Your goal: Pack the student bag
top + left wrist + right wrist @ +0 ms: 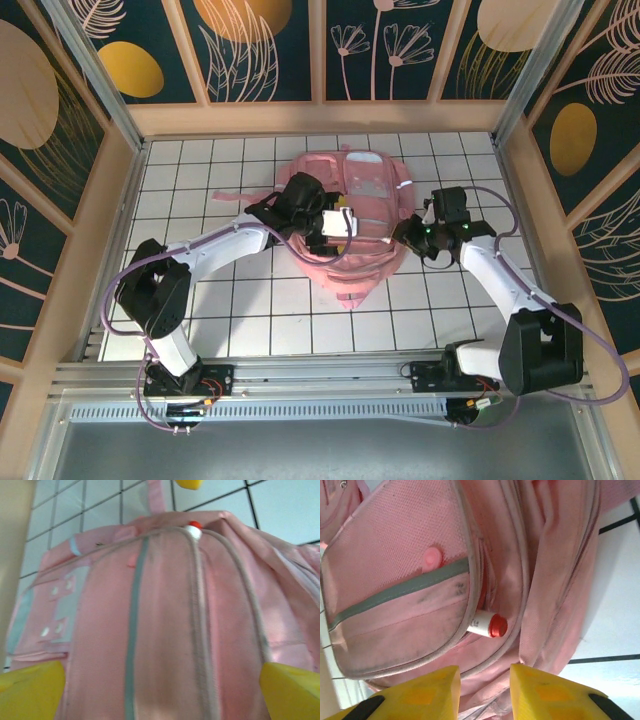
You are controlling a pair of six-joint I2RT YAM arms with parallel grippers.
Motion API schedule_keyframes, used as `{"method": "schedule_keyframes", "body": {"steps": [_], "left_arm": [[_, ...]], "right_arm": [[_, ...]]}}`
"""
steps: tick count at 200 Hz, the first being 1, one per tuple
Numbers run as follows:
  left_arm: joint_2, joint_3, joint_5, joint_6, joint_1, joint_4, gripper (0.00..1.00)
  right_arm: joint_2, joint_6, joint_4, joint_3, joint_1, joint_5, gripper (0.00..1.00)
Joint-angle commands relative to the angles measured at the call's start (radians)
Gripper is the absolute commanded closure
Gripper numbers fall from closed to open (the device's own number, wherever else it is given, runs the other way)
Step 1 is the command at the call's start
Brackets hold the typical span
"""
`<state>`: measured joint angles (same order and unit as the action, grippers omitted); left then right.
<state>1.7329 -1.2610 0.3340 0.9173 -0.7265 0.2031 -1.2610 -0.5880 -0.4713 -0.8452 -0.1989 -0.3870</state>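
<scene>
From above, the student bag (350,215) lies flat on the tiled table (250,320), past its middle toward the far wall, with both arms reaching in over it. The left gripper (338,222) hangs over the bag's centre, and the right gripper (412,235) sits at its right edge. In the left wrist view the left gripper (160,695) has its yellow fingers (31,690) spread to either bottom corner, as wide as they go. They hold nothing, with the bag's pink panel and grey stripe just beneath them. At the far seam a red-capped tube (194,528) pokes out. In the right wrist view the right gripper (485,672) has its fingers (422,690) drawn in to a narrow gap with pink fabric showing in it. Whether they pinch that fabric I cannot tell. Just beyond them the same tube (487,625) juts from under the lip of the front compartment, its red cap and some of the white body exposed. The step in hand looks to be seating this tube fully inside. It would go best if the right fingers met the cap squarely and pushed along the tube's own axis. The left gripper could press down on the panel so the soft bag does not slide or bunch.
</scene>
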Motion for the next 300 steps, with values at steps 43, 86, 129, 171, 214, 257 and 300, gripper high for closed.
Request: {"method": "schedule_keyframes", "body": {"steps": [43,86,129,171,214,257,300], "left_arm": [[0.026,-0.040,-0.075,0.041,-0.006,0.032,0.04],[0.092,-0.104,-0.169,0.000,-0.013,-0.040,0.20],[0.123,-0.141,-0.170,-0.043,-0.013,-0.065,0.62],[0.107,-0.152,-0.151,-0.134,-0.014,-0.090,1.00],[0.097,-0.188,-0.069,-0.195,-0.012,-0.065,1.00],[0.087,-0.181,-0.007,-0.285,0.014,-0.111,1.00],[0.088,-0.186,0.001,-0.397,0.048,-0.127,1.00]], "right_arm": [[-0.059,-0.013,0.165,0.072,0.002,-0.074,0.72],[-0.101,0.011,0.228,0.099,0.007,-0.064,0.66],[-0.127,0.055,0.278,0.075,0.010,-0.062,0.73],[-0.167,0.115,0.312,0.043,0.011,-0.060,0.81],[-0.205,0.173,0.442,0.034,0.009,-0.177,0.85],[-0.280,0.211,0.589,0.036,0.007,-0.338,0.90],[-0.199,0.258,0.414,-0.024,0.020,-0.113,0.67]]}}
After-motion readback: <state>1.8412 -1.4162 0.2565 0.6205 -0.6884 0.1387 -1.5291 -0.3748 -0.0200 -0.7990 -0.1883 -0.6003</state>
